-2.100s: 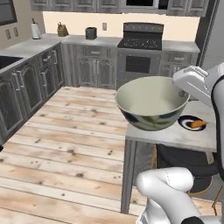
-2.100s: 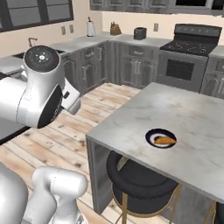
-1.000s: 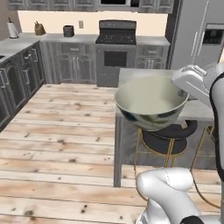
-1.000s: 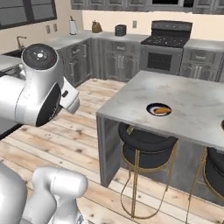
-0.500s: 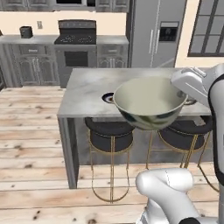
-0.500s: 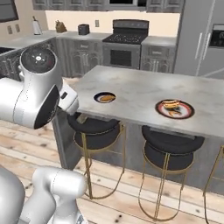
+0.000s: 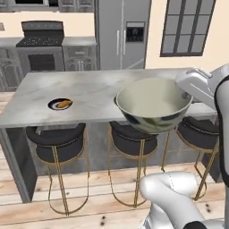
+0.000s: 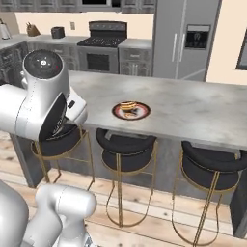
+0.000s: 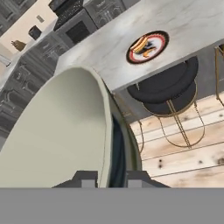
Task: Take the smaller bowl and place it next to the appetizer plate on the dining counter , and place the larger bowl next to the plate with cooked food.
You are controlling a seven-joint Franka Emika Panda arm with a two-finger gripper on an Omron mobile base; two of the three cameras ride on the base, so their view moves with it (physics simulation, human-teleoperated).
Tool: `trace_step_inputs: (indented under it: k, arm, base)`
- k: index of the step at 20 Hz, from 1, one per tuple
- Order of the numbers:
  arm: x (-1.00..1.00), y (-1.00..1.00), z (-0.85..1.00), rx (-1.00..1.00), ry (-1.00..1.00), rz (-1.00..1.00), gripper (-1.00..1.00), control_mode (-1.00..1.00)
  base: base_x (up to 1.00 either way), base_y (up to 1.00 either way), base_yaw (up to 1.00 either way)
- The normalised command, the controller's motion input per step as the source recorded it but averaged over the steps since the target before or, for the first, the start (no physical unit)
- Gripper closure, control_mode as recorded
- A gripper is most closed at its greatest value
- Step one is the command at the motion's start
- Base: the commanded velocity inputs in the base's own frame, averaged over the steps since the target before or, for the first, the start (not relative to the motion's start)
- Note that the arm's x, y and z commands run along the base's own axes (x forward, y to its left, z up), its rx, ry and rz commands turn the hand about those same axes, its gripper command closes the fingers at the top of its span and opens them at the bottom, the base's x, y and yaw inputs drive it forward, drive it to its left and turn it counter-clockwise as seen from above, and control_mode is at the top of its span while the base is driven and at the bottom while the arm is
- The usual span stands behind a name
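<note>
**Now carrying the larger bowl toward the cooked-food plate**

Right now I am holding the deep round cream ceramic bowl with the dark olive mottled outside [image 7: 153, 103] up in the air, in front of the long side of the pale grey marbled dining counter [image 7: 94, 89] and above its dark round stools [image 7: 57, 136]. My gripper [image 9: 111, 177] is clamped on the bowl's wall: in the hand view one finger [image 9: 85, 178] is sitting against the cream inside and the other against the dark outside, so the rim [image 9: 104, 131] is running away between them.

I am judging this as the carry leg for the larger bowl. Its target, the round dark-rimmed plate with cooked food [image 8: 131, 110], is lying on the counter near the front edge, with bare marble on both sides of it. The small blue-black-rimmed appetizer plate with an orange-brown piece [image 7: 60, 104] is lying well apart toward the stove end, and I am not aiming there.

To do this well, I am planning to bring the bowl over bare marble just beside the cooked-food plate, clear of its rim, level it so the base is meeting the top flat, lower it until it is resting, and only then release. Pinching one wall of a deep bowl invites tipping, so slow moves matter.
</note>
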Motion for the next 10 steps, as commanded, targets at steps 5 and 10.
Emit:
trace_step_inputs:
  k: [5,10]
  arm:
    - [0.0,0.0,0.0,0.0,0.0,0.0,1.0,1.0]
    - [0.0,0.0,0.0,0.0,0.0,0.0,1.0,1.0]
  base:
    - [0.72,-0.56,-0.17]
    - [1.0,-0.05,-0.17]
